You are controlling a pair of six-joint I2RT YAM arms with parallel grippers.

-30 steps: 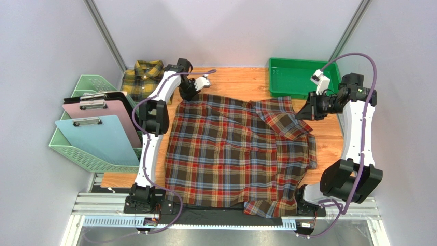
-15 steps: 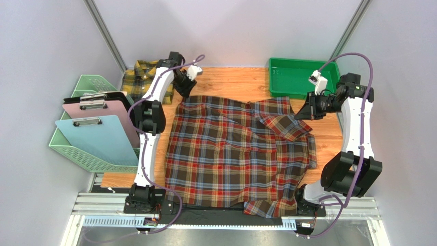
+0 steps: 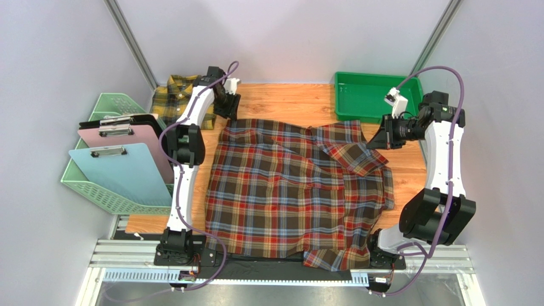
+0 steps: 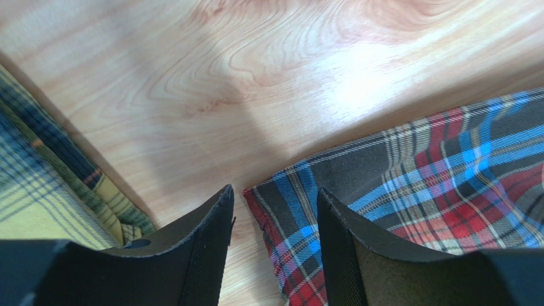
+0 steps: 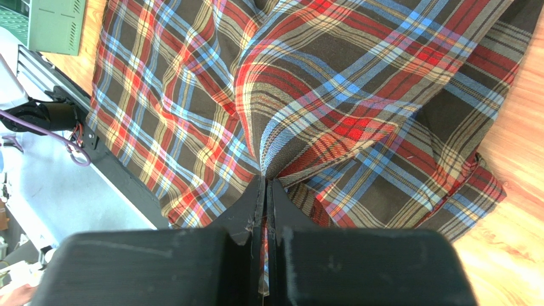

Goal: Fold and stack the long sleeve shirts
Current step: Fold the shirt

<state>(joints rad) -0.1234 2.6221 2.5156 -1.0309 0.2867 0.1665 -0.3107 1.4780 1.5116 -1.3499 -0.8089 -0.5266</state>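
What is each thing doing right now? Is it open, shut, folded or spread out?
red plaid shirt: spread out unfolded on the table, one fold pinched up.
yellow plaid shirt: folded, at the far left corner.
left gripper: open, holding nothing, over the red plaid shirt's corner.
right gripper: shut on the red plaid shirt.
clipboards: standing in the basket.

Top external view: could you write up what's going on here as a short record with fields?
red plaid shirt: spread over the wooden table
yellow plaid shirt: folded, far left corner
left gripper: open, above the red plaid shirt's far left corner, holding nothing
right gripper: shut on a fold of the red plaid shirt
green tray: far right corner
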